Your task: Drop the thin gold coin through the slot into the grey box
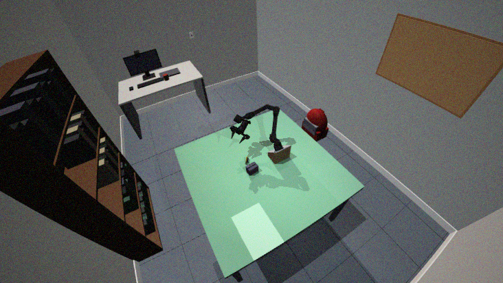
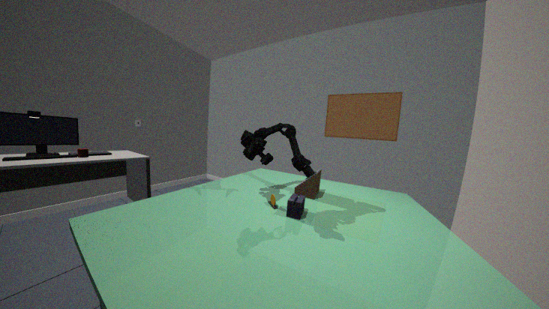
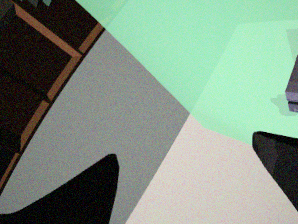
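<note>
We note the coin [image 2: 273, 199], a thin gold disc with a smooth matte face, standing upright on its edge in its holder [image 2: 274, 205], a low dark strip too small to read in detail. In the exterior view its flat face turns partly toward the camera; in the top view [image 1: 246, 160] only a narrow orange sliver shows, so its plane is vertical and its thin axis lies level with the table [image 2: 192, 253]. Just beside it sits the grey box [image 2: 295, 205], a small blocky cube; its slot is too small for us to make out. The table is flat, pale green and faintly glossy. The gripper [image 1: 238, 135], dark and angular, hangs high over the far table edge, well apart from the coin, fingers spread wide with nothing between them.
</note>
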You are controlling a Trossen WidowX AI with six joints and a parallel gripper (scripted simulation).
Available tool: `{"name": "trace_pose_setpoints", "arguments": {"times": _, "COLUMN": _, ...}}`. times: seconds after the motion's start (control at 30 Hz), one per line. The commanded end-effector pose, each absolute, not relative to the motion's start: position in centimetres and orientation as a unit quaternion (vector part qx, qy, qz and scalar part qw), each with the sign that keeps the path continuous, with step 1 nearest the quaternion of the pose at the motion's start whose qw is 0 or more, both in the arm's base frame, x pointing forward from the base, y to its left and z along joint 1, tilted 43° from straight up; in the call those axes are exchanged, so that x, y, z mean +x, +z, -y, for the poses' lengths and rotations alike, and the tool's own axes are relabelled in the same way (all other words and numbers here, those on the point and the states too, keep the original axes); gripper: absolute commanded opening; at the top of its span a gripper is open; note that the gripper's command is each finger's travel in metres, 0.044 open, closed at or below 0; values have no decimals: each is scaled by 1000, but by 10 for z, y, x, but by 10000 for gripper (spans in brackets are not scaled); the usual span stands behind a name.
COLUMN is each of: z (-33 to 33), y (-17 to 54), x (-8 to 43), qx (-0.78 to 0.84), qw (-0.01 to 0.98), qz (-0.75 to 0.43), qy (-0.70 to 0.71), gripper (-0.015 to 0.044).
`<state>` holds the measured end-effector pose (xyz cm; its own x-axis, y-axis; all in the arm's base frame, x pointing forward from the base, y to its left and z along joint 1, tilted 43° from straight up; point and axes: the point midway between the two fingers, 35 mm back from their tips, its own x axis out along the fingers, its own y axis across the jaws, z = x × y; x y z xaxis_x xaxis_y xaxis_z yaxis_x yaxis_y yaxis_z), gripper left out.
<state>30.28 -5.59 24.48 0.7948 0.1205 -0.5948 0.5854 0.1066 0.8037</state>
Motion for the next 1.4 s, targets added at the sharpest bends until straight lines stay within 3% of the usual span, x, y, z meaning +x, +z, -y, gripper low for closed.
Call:
{"name": "trace_pose_setpoints", "arguments": {"times": 0.0, "z": 56, "y": 243, "x": 303, "qx": 640, "qw": 696, "qz": -276, "qy": -170, "gripper": 374}}
{"name": "trace_pose_setpoints", "arguments": {"times": 0.27, "z": 54, "y": 162, "x": 302, "qx": 251, "qw": 818, "qz": -476, "qy": -203, "gripper": 164}}
{"name": "trace_pose_setpoints", "arguments": {"times": 0.43, "z": 53, "y": 126, "x": 289, "qx": -78, "qw": 779, "qz": -606, "qy": -137, "gripper": 161}}
{"name": "trace_pose_setpoints", "arguments": {"times": 0.67, "z": 51, "y": 110, "x": 279, "qx": -460, "qw": 560, "qz": -689, "qy": 3, "gripper": 161}}
{"name": "trace_pose_setpoints", "arguments": {"times": 0.8, "z": 50, "y": 110, "x": 279, "qx": -533, "qw": 488, "qz": -689, "qy": 55, "gripper": 161}}
{"name": "trace_pose_setpoints", "arguments": {"times": 1.37, "z": 54, "y": 113, "x": 280, "qx": -533, "qw": 488, "qz": -689, "qy": 55, "gripper": 161}}
